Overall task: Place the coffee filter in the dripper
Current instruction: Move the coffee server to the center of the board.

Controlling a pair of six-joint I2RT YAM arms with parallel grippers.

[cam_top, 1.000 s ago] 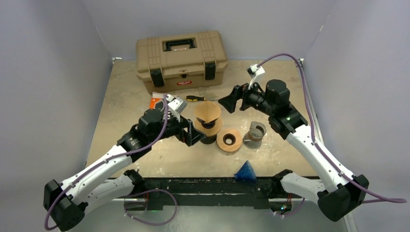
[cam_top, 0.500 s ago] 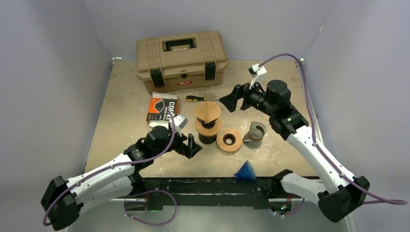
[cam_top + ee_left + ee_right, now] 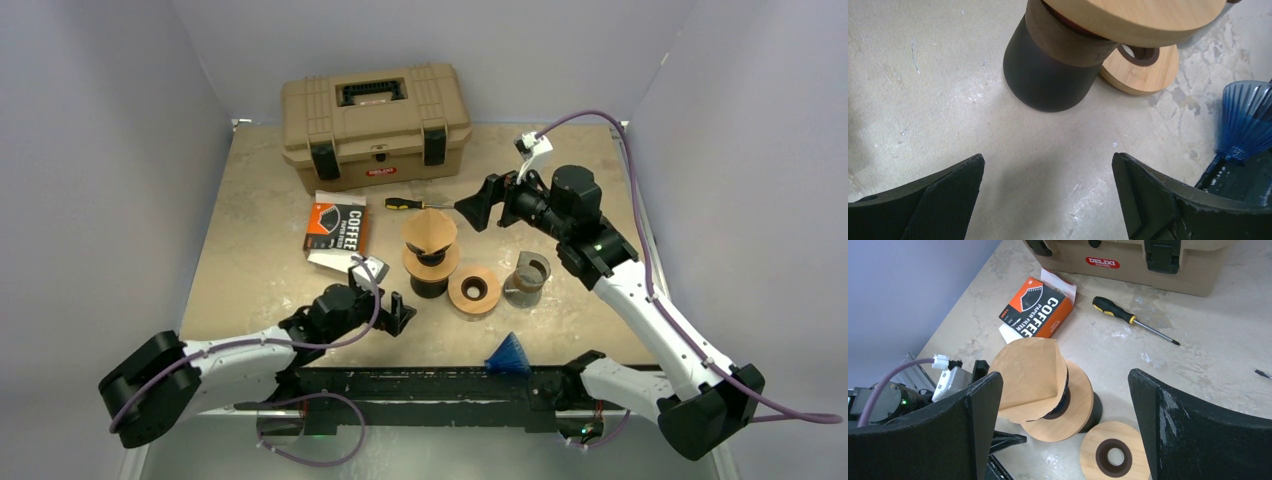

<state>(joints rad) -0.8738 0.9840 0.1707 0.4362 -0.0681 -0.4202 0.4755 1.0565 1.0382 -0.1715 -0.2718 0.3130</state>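
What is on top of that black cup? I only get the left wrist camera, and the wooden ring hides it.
Observer: A brown paper coffee filter rests in the dripper, tilted to one side.
Operator: Is the other claw holding it?
Observer: No, the right claw is open and holds nothing.
Operator: What else is back there?
Observer: An orange box with COFFEE printed on it lies in front of a tan toolbox.
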